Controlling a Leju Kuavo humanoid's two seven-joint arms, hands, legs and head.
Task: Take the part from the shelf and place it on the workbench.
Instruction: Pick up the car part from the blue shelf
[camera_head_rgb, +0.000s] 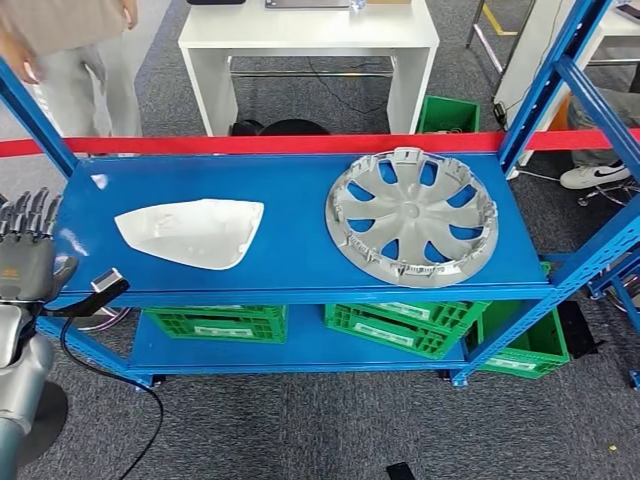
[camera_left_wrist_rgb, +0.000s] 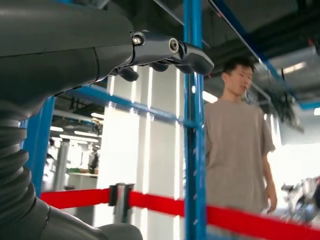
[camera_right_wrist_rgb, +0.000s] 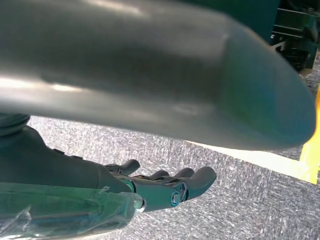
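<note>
- White cover (camera_head_rgb: 192, 232): lies flat on the left half of the blue shelf (camera_head_rgb: 294, 190), long axis running left to right, pointed end toward the left.
- Wheel cover (camera_head_rgb: 411, 215): lies on the right half of the same shelf, well apart from the white cover.
- Left hand (camera_head_rgb: 26, 245): raised at the shelf's left end, fingers apart and holding nothing; the white cover lies to its right and slightly farther, making this the nearer hand for that part.
- Right hand (camera_right_wrist_rgb: 162, 187): hangs over the grey floor, fingers extended together, nothing held.
- Person (camera_left_wrist_rgb: 237, 145): stands beyond the red barrier (camera_head_rgb: 302, 143).
</note>
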